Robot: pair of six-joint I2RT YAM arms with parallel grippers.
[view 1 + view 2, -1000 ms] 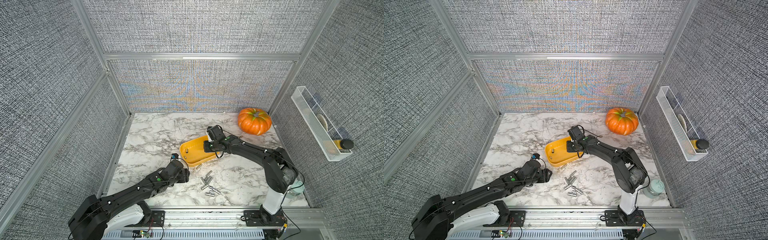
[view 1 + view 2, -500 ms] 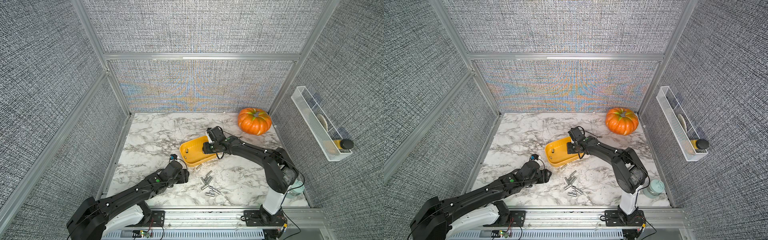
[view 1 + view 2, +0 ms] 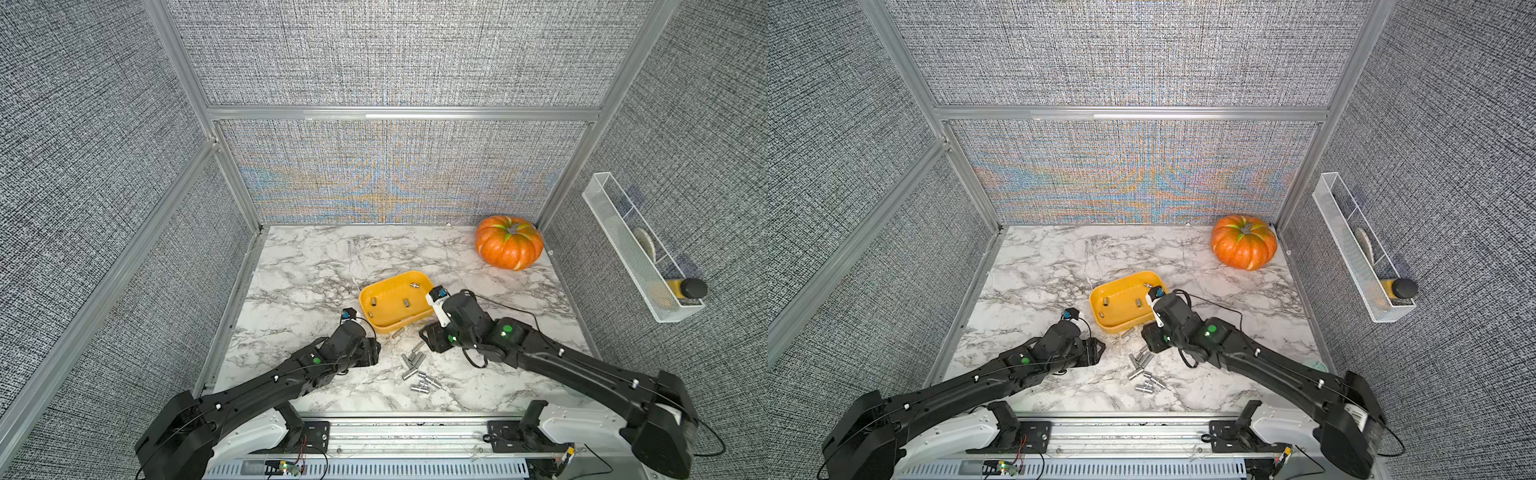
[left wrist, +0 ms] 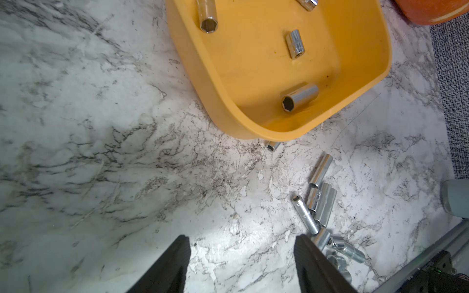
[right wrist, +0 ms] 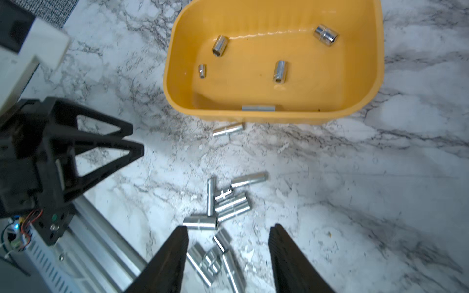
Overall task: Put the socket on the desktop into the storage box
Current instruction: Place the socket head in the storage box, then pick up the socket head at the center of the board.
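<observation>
The yellow storage box (image 3: pixel 384 316) (image 5: pixel 369 76) sits mid-desktop (image 3: pixel 316 266) with several chrome sockets (image 5: pixel 280 71) inside. More sockets (image 3: pixel 415 370) (image 3: pixel 1144 372) lie in a loose pile in front of it, and one socket (image 4: pixel 272 146) (image 5: pixel 228 128) rests against the box's front wall. My right gripper (image 5: pixel 228 230) (image 3: pixel 424 337) hangs open just above the pile, with blurred sockets on the desktop under its fingers. To the pile's left, my left gripper (image 4: pixel 241 241) (image 3: pixel 376 352) is open over bare marble and holds nothing.
An orange pumpkin (image 3: pixel 509 248) stands in the back right corner. A white wire basket (image 3: pixel 598 210) with a bottle (image 3: pixel 685 288) hangs on the right wall. An aluminium rail (image 3: pixel 407 419) runs along the front edge. A grey-green object (image 3: pixel 1316 365) sits front right, partly behind my right arm.
My right gripper has opened and pulled back from over the storage box's right end to above the socket pile. The left arm has barely shifted.
</observation>
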